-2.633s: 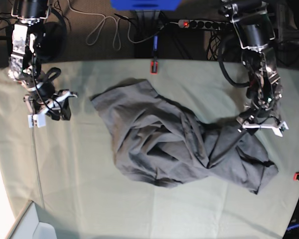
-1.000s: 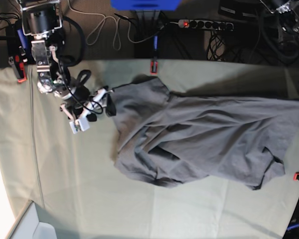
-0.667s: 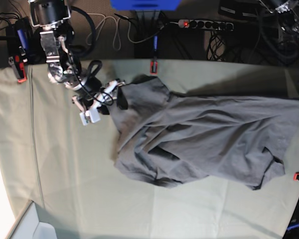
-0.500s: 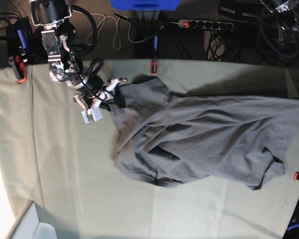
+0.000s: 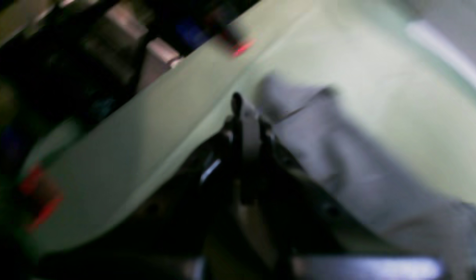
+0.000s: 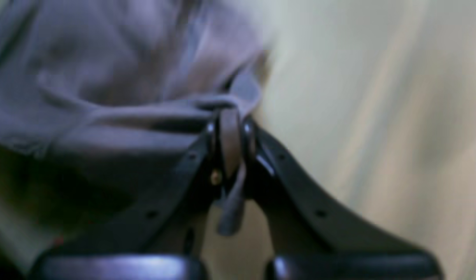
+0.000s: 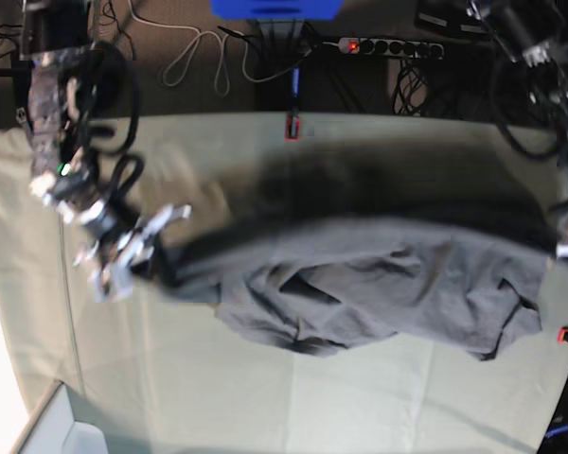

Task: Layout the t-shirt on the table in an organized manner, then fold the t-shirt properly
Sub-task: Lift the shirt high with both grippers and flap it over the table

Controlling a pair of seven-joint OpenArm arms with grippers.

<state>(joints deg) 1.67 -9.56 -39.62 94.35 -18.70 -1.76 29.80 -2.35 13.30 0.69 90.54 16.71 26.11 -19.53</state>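
The t-shirt (image 7: 379, 274) is stretched across the table (image 7: 265, 397) from near its left edge to its right edge, one long side lifted off the cloth, the other lying crumpled on it. Right gripper (image 6: 230, 128) is clamped on a bunched fold of the shirt (blurry). Left gripper (image 5: 243, 116) looks pressed together on the shirt's other end at the right edge.

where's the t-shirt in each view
Base: the t-shirt stretches across the table's middle, between both arms.
Left wrist: right of centre, running to the lower right.
Right wrist: upper left, pinched in the right end effector.
Shared landmark: the pale green table cloth.
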